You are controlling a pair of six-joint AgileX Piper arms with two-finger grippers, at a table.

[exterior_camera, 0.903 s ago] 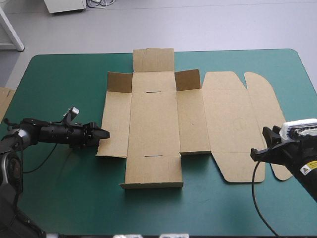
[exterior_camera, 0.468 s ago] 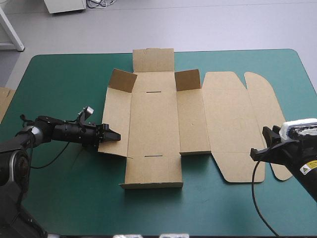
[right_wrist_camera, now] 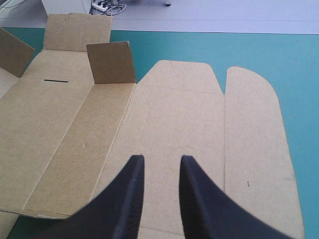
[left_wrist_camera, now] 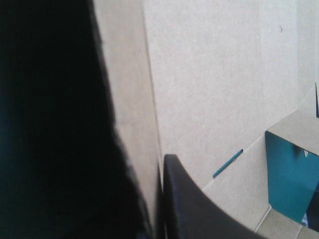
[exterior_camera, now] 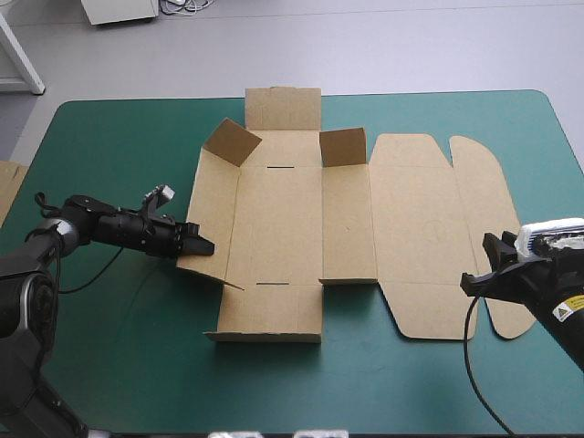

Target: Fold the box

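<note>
The brown box (exterior_camera: 278,228) lies opened out in the middle of the teal-green table, its lid (exterior_camera: 415,228) flat toward the right. My left gripper (exterior_camera: 203,246) comes in low from the left and is shut on the outer edge of the box's left wall (exterior_camera: 212,214), which tilts up a little. In the left wrist view the board (left_wrist_camera: 209,74) runs as a thin sheet between the two black fingers (left_wrist_camera: 160,164). My right gripper (exterior_camera: 473,281) hovers by the lid's near right corner, open and holding nothing; its fingers (right_wrist_camera: 160,162) stand apart over the lid (right_wrist_camera: 184,119).
Two corner flaps (exterior_camera: 230,141) (exterior_camera: 343,146) stand raised at the far end of the box, with the far end flap (exterior_camera: 283,108) flat behind them. An edge of more board (exterior_camera: 9,187) shows at the table's left edge.
My left gripper slid right onto the left wall and shut on it. The wall and the far left corner flap rose, and the whole box shifted slightly. The right arm stayed still.
</note>
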